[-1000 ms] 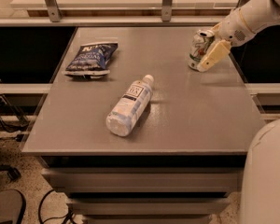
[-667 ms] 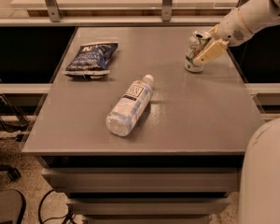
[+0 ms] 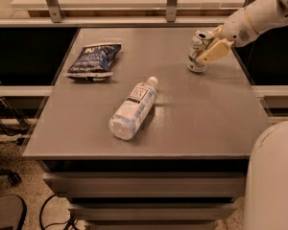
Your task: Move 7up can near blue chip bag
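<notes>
On the grey counter (image 3: 192, 123) there are three things, one of each kind: one small white-and-green aluminium 7up can (image 3: 196, 50) with a silver top, one flat, crinkled dark blue chip bag (image 3: 93, 59) with white lettering, and one clear plastic water bottle (image 3: 133, 108) with a white label and white cap.

One white robot arm (image 3: 252, 19) reaches in from the upper right corner, and it carries one end effector (image 3: 207, 50). A rounded white part of the robot's body (image 3: 273, 176) fills the lower right corner.

The 7up can stands at the far right of the counter, near its right edge, tipped slightly off upright. The end effector is clasped around the 7up can. One beige finger (image 3: 214, 51) lies slantwise across the can's right side, touching it. The other finger is hidden behind the can. Whether the can's base rests on the counter or sits just above it cannot be told.

The blue chip bag lies flat at the far left of the counter, well apart from the 7up can. The water bottle lies on its side around the middle of the counter, nearer the front. Its cap points towards the back right and its base towards the front left. It is between the bag and the can in left-to-right order, and touches neither.
</notes>
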Robot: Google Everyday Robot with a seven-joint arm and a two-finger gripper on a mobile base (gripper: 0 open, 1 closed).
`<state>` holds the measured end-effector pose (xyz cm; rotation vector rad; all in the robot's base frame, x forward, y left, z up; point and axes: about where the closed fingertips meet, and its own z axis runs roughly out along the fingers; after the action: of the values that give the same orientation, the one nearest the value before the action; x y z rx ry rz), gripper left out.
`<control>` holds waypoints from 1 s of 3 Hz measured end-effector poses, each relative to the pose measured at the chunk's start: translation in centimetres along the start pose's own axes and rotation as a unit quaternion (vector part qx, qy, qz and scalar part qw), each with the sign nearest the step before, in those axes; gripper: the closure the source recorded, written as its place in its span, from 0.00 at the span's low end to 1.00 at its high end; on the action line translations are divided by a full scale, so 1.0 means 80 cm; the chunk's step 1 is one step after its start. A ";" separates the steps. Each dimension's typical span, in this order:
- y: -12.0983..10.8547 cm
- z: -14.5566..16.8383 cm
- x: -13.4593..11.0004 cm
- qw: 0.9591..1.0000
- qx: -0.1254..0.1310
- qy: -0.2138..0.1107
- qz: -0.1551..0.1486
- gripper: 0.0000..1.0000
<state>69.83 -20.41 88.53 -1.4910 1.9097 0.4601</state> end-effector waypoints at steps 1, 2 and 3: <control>0.005 0.009 -0.026 0.999 -0.019 -0.022 -0.021 1.00; 0.020 0.044 -0.081 0.995 -0.064 -0.037 -0.071 1.00; 0.015 0.050 -0.085 0.995 -0.058 -0.042 -0.071 1.00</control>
<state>70.70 -12.65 90.16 -1.6420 1.7241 0.5686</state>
